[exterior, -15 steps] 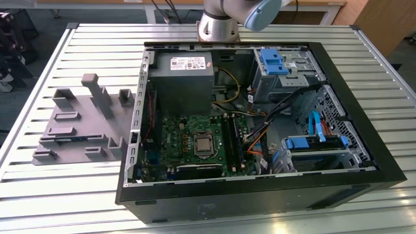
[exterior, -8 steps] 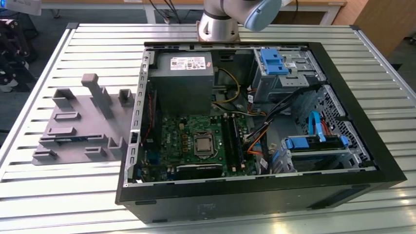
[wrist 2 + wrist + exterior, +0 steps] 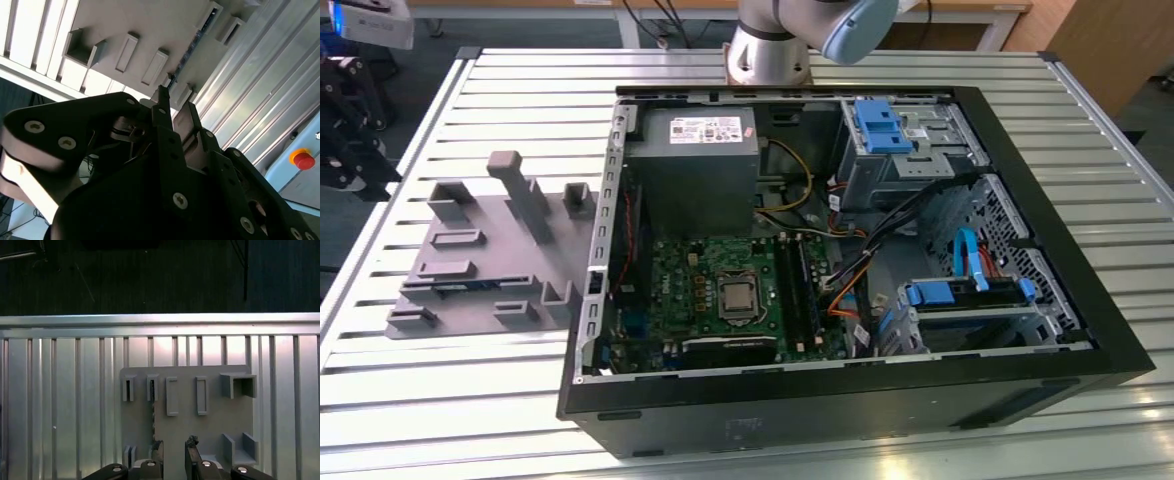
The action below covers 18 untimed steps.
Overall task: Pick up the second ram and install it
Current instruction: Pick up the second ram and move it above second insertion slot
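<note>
Exterior view, open case [image 3: 854, 405] on slatted surface [image 3: 454, 400], grey holder [image 3: 507, 262] toward the exterior view's left; first wrist view, jaws apart, empty, over holder, ram [image 3: 153, 422] on edge in it, near one fingertip; second wrist view, ram [image 3: 191, 46] edge-on beyond jaws.

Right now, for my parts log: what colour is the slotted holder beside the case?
Grey holder, clearest in the exterior view.

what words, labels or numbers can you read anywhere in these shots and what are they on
No text reads clearly enough to quote.
White sticker on the grey metal power supply box: printed, too small to read.
Silver square processor on the green motherboard: markings too small to read.
Red round stop button with a yellow collar, in the second wrist view: no lettering legible.
</note>
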### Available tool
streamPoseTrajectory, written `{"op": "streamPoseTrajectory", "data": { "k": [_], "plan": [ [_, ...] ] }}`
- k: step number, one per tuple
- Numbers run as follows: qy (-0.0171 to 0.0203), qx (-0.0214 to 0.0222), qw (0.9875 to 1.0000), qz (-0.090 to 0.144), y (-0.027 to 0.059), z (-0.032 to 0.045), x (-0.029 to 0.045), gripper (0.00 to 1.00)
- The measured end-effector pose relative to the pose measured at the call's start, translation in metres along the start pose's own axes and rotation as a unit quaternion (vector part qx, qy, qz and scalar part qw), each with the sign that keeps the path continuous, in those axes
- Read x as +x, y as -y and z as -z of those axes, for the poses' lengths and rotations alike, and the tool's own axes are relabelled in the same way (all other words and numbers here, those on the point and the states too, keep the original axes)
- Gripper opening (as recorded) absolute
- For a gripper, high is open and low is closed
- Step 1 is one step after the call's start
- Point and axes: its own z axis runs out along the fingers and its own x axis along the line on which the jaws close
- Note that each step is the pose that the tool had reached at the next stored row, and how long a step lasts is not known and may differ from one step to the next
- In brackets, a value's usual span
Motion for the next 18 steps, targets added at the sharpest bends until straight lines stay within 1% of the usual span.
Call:
{"op": "streamPoseTrajectory", "data": {
  "k": [3, 10, 13, 18],
  "plan": [
    [0.0000, -0.0003, 1.0000, 0.009, 0.0000, -0.0016, 0.0004, 0.31],
    [0.0002, 0.0000, 1.0000, 0.010, 0.0000, -0.0024, 0.0006, 0.31],
    [0.0001, -0.0002, 0.9999, 0.012, 0.0001, -0.0060, 0.0021, 0.31],
    [0.0002, -0.0003, 0.9999, 0.017, 0.0000, -0.0148, 0.0056, 0.31]
  ]
}}
